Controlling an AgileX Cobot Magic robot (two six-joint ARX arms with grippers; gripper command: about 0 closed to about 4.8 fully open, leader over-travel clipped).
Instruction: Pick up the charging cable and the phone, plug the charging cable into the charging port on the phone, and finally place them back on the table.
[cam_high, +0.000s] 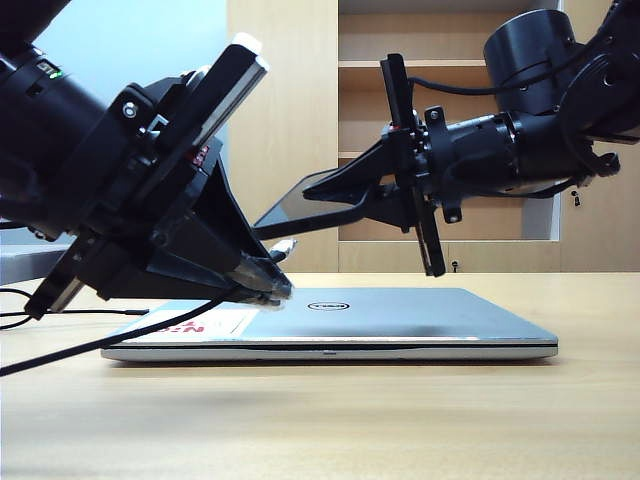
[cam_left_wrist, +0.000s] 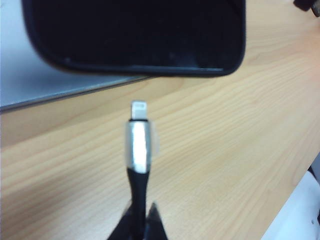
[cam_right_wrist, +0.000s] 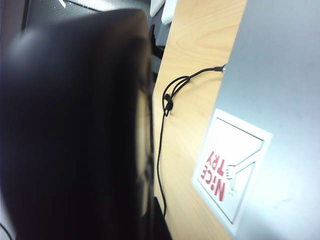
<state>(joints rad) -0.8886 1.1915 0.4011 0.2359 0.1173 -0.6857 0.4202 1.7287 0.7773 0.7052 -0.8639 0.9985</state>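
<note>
Plug lined up short of the phone's edge, insertion not yet made.
The charging cable (cam_left_wrist: 138, 165), pinched shut in the left gripper (cam_left_wrist: 139, 220), points its silver plug at the phone (cam_left_wrist: 135, 35), filling the frame's top and held clamped by the right gripper (cam_high: 275, 227) mid-frame above the Dell laptop (cam_high: 400, 320) on the table (cam_high: 400, 420); next comes a straight push, I judge; the charging port is too blurred to find; the right fingers hide behind the phone.
</note>
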